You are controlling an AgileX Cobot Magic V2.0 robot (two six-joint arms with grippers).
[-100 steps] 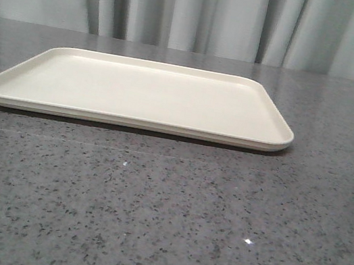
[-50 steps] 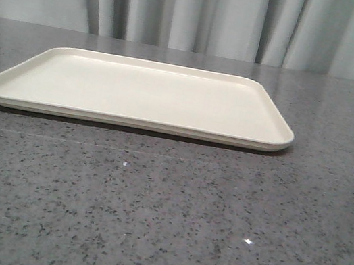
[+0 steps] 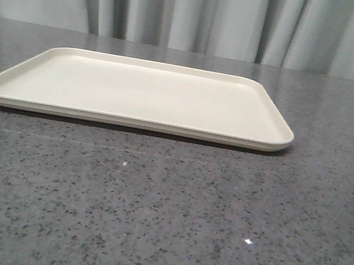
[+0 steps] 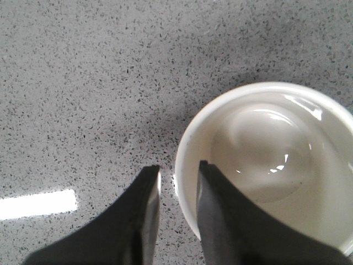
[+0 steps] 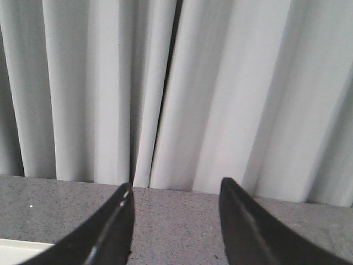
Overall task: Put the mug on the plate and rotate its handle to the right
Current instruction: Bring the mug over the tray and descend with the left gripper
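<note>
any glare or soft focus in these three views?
Front view: sharp, small specular dots on the table. Left wrist view: bright rectangular reflection on the countertop, highlights inside the mug, fingertips slightly soft. Right wrist view: even light on the curtain, fingers blurred.

Mostly evenly, softly lit, largely sharp in all three views. Small specular glints on the speckled table at lower right of the front view; thin shadow under the plate. Bright rectangular glare at lower left of the left wrist view, highlights inside the mug, dark blurred fingers.
</note>
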